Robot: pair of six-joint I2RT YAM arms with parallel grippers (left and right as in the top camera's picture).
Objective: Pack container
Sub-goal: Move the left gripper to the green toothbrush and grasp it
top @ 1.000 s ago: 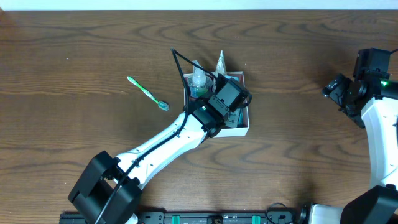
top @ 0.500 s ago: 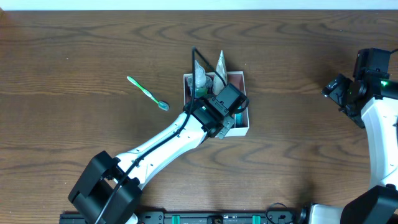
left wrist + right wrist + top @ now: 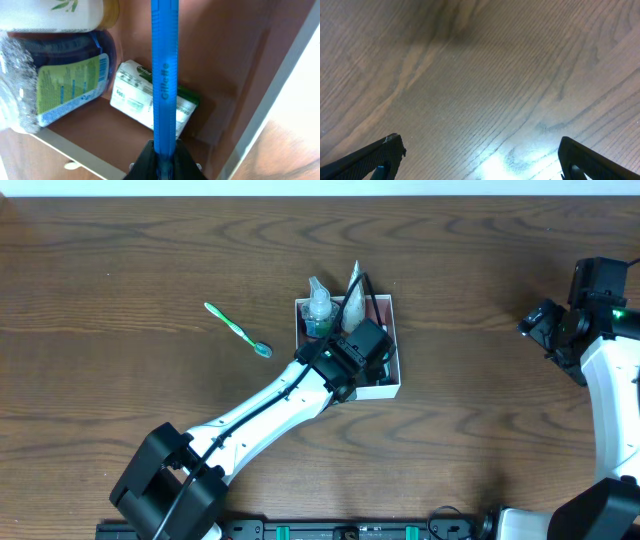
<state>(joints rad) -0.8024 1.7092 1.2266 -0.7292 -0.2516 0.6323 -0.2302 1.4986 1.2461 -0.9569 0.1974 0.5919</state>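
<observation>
The container (image 3: pixel 393 387) is a square white-walled box with a reddish-brown floor (image 3: pixel 210 60), at the table's middle. My left gripper (image 3: pixel 164 161) is shut on a blue razor (image 3: pixel 165 75) and holds it over the box's inside; in the overhead view the gripper (image 3: pixel 365 345) covers most of the box. Inside lie a blue mouthwash bottle (image 3: pixel 65 75), a small white-and-green packet (image 3: pixel 135 95) and a white tube (image 3: pixel 352 285) leaning at the back. A clear bottle (image 3: pixel 319 308) stands in the box's back left. My right gripper (image 3: pixel 480 155) is open over bare wood at the far right.
A green toothbrush (image 3: pixel 238 329) lies on the wooden table left of the box. The right arm (image 3: pixel 580 320) stays near the right edge. The left arm (image 3: pixel 260 410) stretches from the front left to the box.
My left gripper has turned over the box and shifted a little toward the front, with the razor in it. The clear bottle now shows again. The right arm has not moved.
</observation>
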